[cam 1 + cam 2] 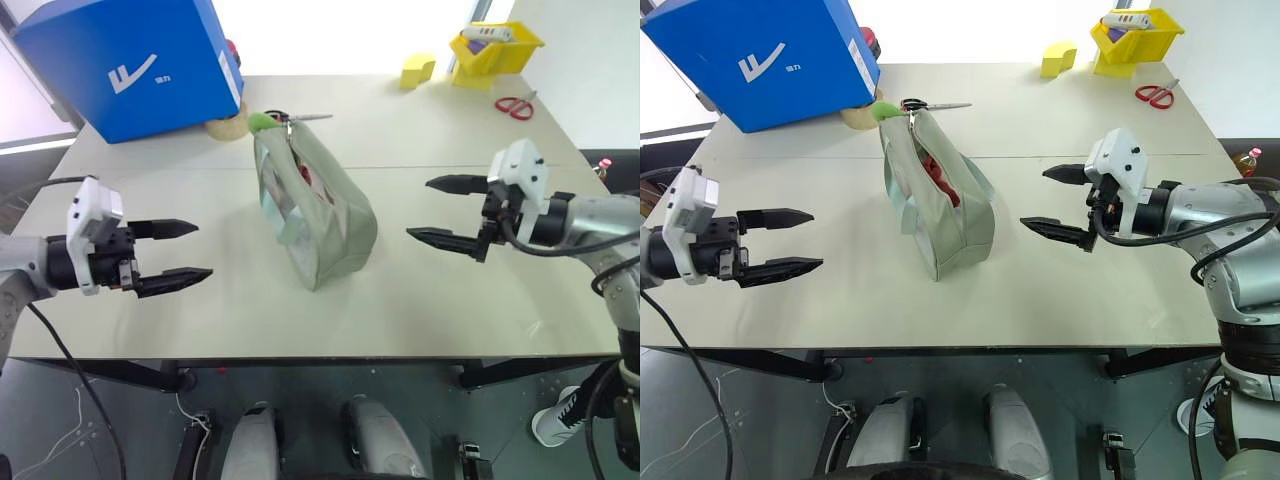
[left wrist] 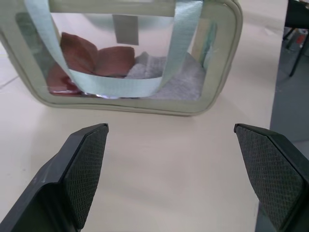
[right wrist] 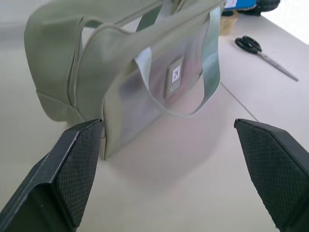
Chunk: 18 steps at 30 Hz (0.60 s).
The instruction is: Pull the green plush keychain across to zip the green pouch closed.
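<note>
we are at the approach step: our left gripper [image 1: 172, 256] and right gripper [image 1: 447, 212] hover wide open and empty on either side of the green pouch [image 1: 318, 215]. its top gapes, with the green plush keychain [image 1: 262, 122] at the end beyond both grippers. next we judge one gripper must steady the pouch while the other reaches the keychain. the pale surface [image 1: 430, 290] also carries a blue box [image 1: 130, 62], scissors [image 1: 515, 105] and a yellow bin [image 1: 494, 46].

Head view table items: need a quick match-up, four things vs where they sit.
Things:
1. green plush keychain
2. blue box
3. red-handled scissors
4. green pouch

Places:
A. far left corner of the table
B. mid-table, between both open grippers
C. far end of the pouch's top
D. far right, beside the yellow bin

Pairs: 1-C, 2-A, 3-D, 4-B
</note>
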Tool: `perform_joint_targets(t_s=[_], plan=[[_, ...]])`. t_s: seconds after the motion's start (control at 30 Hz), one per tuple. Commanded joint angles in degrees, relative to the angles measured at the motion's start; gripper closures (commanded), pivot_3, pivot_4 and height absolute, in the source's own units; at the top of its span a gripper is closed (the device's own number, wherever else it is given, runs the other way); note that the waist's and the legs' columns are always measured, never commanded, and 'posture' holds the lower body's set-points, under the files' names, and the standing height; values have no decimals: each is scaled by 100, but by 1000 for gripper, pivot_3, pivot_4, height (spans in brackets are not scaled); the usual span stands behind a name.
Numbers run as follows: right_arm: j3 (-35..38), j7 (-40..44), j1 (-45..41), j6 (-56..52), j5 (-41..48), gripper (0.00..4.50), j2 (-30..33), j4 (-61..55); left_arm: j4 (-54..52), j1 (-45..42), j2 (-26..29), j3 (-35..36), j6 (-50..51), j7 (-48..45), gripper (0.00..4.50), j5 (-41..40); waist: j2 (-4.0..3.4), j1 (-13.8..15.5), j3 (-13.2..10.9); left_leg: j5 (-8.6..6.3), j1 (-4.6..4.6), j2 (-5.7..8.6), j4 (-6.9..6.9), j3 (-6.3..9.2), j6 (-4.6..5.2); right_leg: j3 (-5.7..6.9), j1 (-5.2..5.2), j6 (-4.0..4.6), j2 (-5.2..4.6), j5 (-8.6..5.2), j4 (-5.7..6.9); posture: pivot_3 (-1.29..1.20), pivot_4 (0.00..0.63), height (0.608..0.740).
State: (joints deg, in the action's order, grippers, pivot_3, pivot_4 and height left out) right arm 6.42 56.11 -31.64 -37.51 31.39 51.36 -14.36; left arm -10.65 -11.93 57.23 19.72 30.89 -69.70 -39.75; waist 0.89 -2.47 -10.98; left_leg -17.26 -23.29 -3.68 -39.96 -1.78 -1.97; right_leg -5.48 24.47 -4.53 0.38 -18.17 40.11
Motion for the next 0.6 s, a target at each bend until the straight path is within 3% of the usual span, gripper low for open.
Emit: perform_joint_targets(t_s=[0.03,0.13,0.33,0.6], plan=[[60,-173,-544,-364,251,0,-66,-133,73,-152,-65,244,-356,-88,44,-26,0,-3,0,0,0,0,0,0,0,1,0,0,0,0,0,0,150,737],[-276,-532,-1575,-1249,413,0,-404,125,278,-289,-89,193,-494,-220,44,-38,-3,-35,-2,0,1,-2,1,0,0,-3,8,1,1,1,5,0,150,737],[-1159,-1425,-3570,-3275,313,0,-1671,1119,607,-606,-97,-36,-621,-362,44,114,-4,-150,-1,0,-5,-6,8,8,0,4,18,5,3,1,10,0,150,737],[-1839,-1928,-4769,-4366,53,0,-2936,2110,756,-807,-172,13,-674,-553,44,8,-2,-158,0,1,-44,-4,16,4,-1,3,64,4,-10,2,8,0,150,737]])
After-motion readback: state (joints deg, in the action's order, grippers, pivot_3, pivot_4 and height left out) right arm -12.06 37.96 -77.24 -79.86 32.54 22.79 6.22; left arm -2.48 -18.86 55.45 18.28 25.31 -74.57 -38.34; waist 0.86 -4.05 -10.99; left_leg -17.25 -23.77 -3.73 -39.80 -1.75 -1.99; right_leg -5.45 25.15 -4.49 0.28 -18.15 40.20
